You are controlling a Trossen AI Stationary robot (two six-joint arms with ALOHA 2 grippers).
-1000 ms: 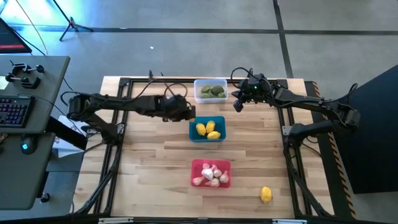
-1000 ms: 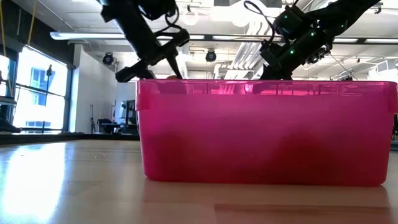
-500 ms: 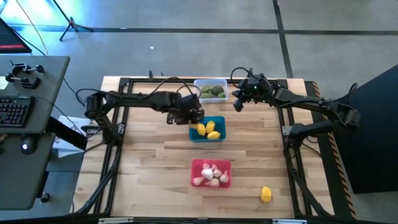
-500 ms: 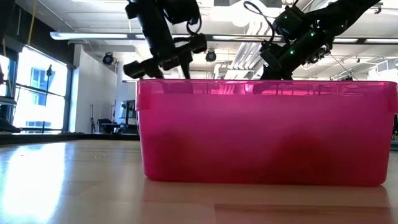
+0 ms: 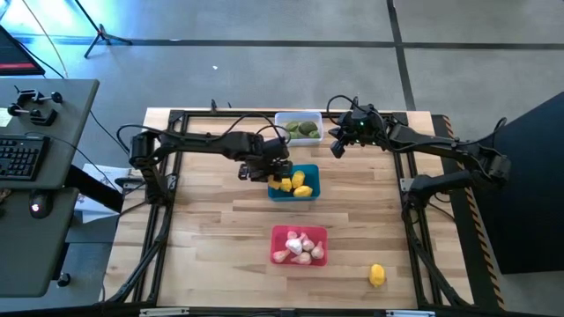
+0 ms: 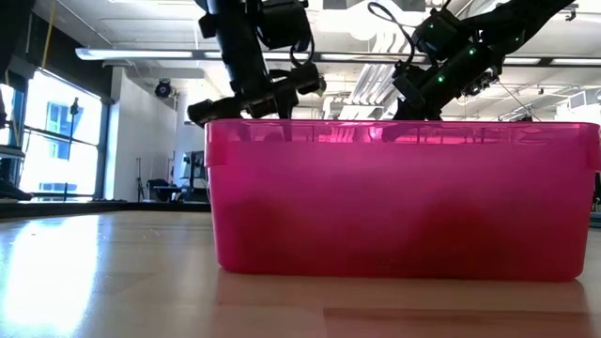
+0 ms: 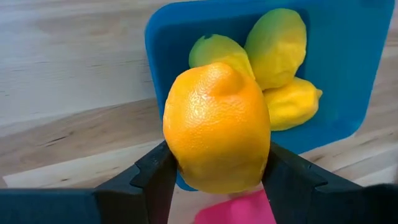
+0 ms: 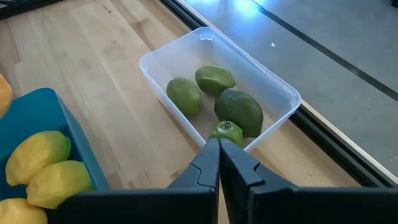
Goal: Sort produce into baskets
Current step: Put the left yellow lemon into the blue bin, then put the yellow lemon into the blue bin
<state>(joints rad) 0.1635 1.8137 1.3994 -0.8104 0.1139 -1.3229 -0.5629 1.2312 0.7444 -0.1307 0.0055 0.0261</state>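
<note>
My left gripper (image 5: 271, 176) is opening around a yellow-orange fruit (image 7: 217, 127) above the left rim of the teal basket (image 5: 310, 192), which holds three yellow fruits (image 7: 277, 43). My right gripper (image 5: 335, 146) is shut and empty, hovering just right of the clear basket (image 5: 298, 116), which holds several dark green pieces (image 8: 238, 111). The red basket (image 5: 299, 232) near the front holds whitish-pink garlic-like bulbs (image 5: 300, 247). One yellow fruit (image 5: 376, 276) lies loose on the table at the near right. My left gripper has the fruit's two opposite sides (image 7: 177, 143) between its two fingers (image 7: 155, 177), about at its widest part. The fingers come from above, slanting down. The fruit is lifted clear, over the teal basket's left rim (image 7: 152, 68).
The red basket (image 6: 394, 197) fills the low view, with both grippers above and behind it. A black metal frame (image 5: 167, 114) runs around the wooden table. A desk with a keyboard (image 5: 22, 158) stands off the table's left.
My left gripper has carried the yellow-orange fruit toward the table's right edge and a little nearer and lower, from left of the teal basket to above its left rim. It has opened a little, with the fruit still between its fingers.
</note>
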